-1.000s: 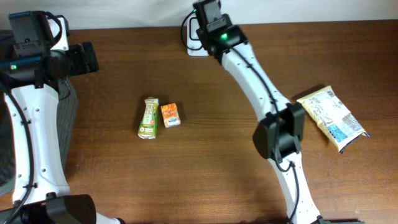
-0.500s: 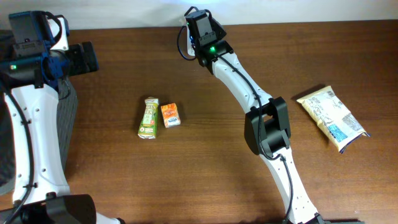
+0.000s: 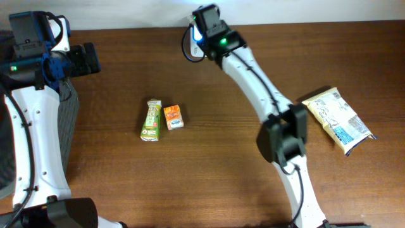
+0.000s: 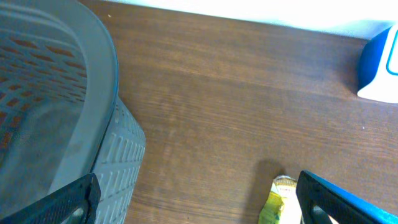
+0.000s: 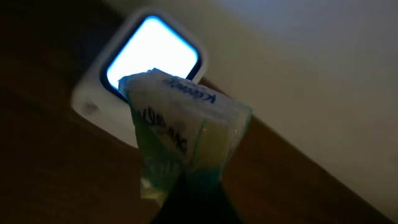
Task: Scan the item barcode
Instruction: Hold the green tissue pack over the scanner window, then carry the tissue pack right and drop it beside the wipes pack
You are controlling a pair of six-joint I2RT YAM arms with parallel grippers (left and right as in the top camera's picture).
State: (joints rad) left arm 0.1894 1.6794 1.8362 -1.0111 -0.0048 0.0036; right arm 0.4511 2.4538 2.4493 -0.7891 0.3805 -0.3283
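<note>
My right gripper (image 3: 200, 28) is at the table's far edge, over the white scanner (image 3: 192, 47). In the right wrist view it (image 5: 191, 186) is shut on a small crinkled green-and-white packet (image 5: 180, 118), pinched at its lower end. The packet stands right in front of the scanner's lit window (image 5: 152, 53) and covers the window's lower part. My left gripper (image 3: 85, 58) is open at the far left with nothing between its fingers (image 4: 336, 199). A green carton (image 4: 280, 202) lies on the table below it.
A green carton (image 3: 150, 119) and an orange carton (image 3: 173, 117) lie side by side left of centre. A yellow snack bag (image 3: 337, 119) lies at the right. A grey mesh basket (image 4: 118, 81) stands at the left edge, beside my left arm.
My right arm swung its elbow left and back again, and the packet shifted slightly while staying at the scanner. The left arm has not moved.
</note>
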